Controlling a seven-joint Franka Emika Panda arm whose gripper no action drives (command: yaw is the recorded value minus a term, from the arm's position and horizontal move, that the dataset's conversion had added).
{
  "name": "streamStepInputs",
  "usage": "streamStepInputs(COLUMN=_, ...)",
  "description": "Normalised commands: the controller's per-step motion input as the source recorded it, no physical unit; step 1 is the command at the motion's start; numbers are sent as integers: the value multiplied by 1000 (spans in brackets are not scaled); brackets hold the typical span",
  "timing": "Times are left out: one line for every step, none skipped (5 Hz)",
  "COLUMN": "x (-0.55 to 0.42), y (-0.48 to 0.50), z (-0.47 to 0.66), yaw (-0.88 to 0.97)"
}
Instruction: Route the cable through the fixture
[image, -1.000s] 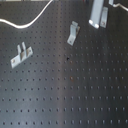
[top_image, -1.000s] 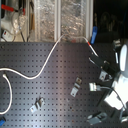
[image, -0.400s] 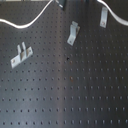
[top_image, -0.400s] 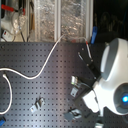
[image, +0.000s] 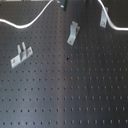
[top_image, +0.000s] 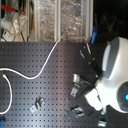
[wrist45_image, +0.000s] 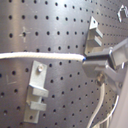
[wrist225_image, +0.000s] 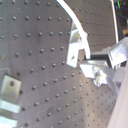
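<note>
While the cable (wrist45_image: 40, 56) runs long-axis across the pegboard counter (wrist45_image: 60, 25), passing just above the near bracket (wrist45_image: 37, 82), a point partway along it sits clenched in the claw (wrist45_image: 97, 59); the far bracket (wrist45_image: 95, 35) lies just beyond the claw.

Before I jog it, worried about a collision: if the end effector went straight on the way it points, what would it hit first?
Probably the black pegboard: in the first wrist view the end effector, gripping the cable, faces it among the brackets. Depth is unclear.
</note>
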Motion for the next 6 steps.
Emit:
streamStepInputs(x=441, y=-301, z=136, yaw=-160)
streamStepInputs(x=480, y=-327, z=237, yaw=-389)
streamStepInputs(x=-305, y=-660, z=8, yaw=-226)
streamStepInputs(x=-249, y=-556, z=-129, yaw=-143)
streamStepInputs(x=-417, y=-447, z=-44, yaw=-29)
streamStepInputs(x=-620, y=-294, z=-18, yaw=0)
